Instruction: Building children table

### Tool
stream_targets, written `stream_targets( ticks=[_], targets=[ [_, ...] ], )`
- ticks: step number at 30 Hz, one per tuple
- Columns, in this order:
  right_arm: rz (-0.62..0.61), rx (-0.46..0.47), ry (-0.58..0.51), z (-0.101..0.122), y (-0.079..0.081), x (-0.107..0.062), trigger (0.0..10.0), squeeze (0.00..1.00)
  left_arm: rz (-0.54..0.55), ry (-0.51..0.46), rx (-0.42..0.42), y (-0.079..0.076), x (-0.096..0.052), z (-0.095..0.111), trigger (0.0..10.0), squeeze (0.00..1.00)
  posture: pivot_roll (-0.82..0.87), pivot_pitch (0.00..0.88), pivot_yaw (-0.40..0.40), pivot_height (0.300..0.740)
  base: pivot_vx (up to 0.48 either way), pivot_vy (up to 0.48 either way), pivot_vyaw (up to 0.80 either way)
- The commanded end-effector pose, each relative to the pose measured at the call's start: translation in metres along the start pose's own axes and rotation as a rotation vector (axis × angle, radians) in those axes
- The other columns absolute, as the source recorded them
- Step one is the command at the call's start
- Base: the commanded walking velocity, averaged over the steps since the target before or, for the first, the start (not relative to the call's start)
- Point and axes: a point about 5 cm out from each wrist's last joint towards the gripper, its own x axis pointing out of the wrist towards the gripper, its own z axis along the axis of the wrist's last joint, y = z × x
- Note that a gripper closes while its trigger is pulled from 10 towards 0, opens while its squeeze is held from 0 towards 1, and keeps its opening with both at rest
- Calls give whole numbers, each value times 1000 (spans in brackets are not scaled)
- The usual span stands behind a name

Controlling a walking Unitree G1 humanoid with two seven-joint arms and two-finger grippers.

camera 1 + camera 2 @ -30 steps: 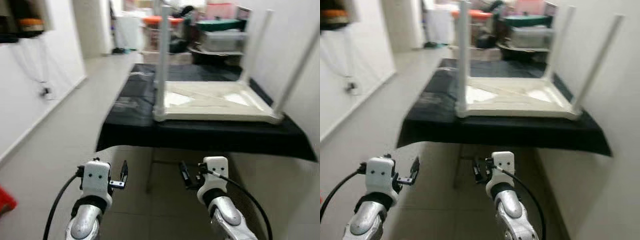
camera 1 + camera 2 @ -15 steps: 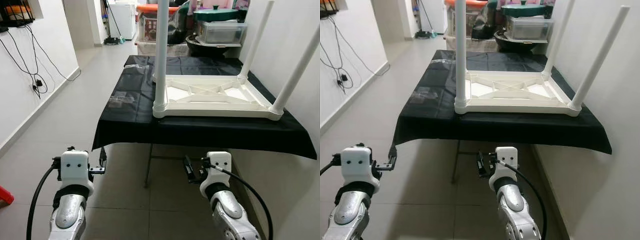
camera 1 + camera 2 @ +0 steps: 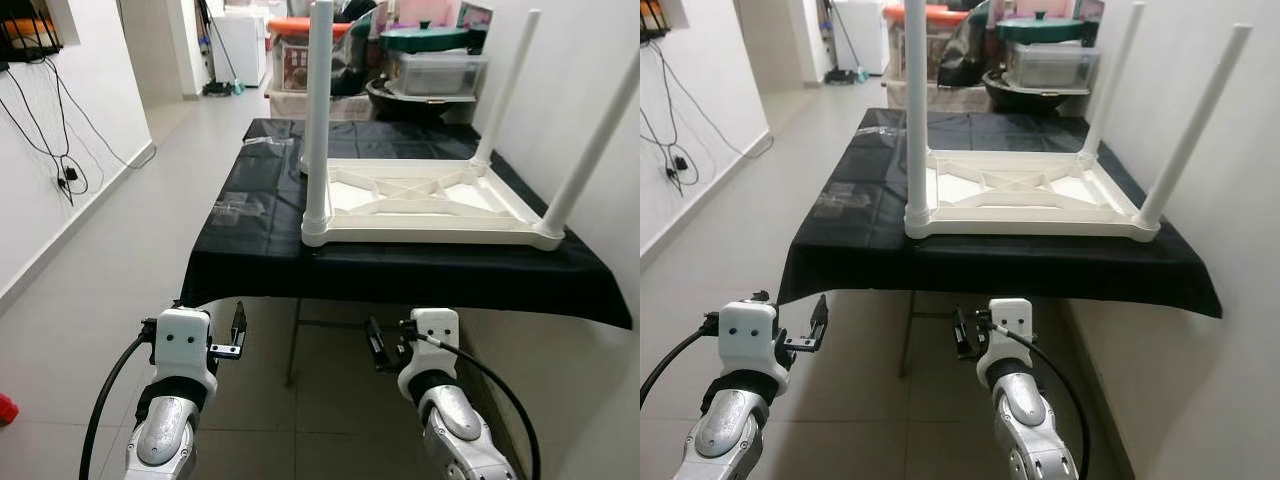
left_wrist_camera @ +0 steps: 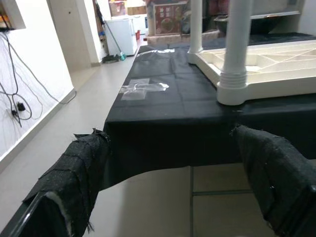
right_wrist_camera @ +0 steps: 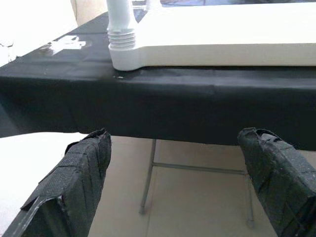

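Black cloth is covering the work table [image 3: 260, 250], and its front edge is hanging down just ahead of both grippers. On that cloth the white children's table [image 3: 425, 205] is lying upside down, its top flat against the cloth and its four legs pointing upward. The near-left leg [image 3: 318, 110] is standing at the front corner nearest the robot's left side, threaded into its socket; the near-right leg [image 3: 590, 150] is rising at a slant at the opposite front corner beside the wall. Two far legs are standing at the rear corners. The children's table is sitting forward of both grippers, apart from them.

A clear plastic bag [image 3: 238, 205] is lying on the cloth to the left of the children's table, near the cloth's left edge.

The left gripper [image 3: 238, 335] is hovering just in front of the cloth's front-left corner, over the tiled floor [image 3: 90, 290]. In the left wrist view its fingers [image 4: 81, 173] are spread wide and are gripping nothing.

The right gripper [image 3: 372, 345] is hovering just short of the cloth's front edge, nearer the middle. In the right wrist view its fingers [image 5: 79, 173] are likewise spread wide, touching nothing, with the near-left leg's socket showing above them.
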Motion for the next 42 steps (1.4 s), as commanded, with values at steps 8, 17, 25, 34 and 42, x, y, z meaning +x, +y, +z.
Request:
stream_targets(
  ticks=[8,17,25,34,42],
  targets=[
    [-1,6,-14,-1,0,1,10000,0,-27,17,6,-5,-3,-6,10000,0,85,0,-41,740,297,0,0],
    [-2,5,-18,0,0,1,10000,0,-44,18,1,-8,-5,-6,10000,0,86,0,-43,740,296,0,0],
    [1,11,-25,1,0,3,10000,0,-46,17,2,-8,-5,-6,10000,0,88,0,-42,740,295,0,0],
    [-16,22,-44,7,-4,8,10000,0,-45,14,-3,-9,-5,-5,10000,0,89,0,-46,740,298,0,0],
    [-33,28,-47,9,-8,9,10000,0,-55,13,-14,-10,-5,-5,10000,0,89,0,-45,740,298,0,0]
  ],
)
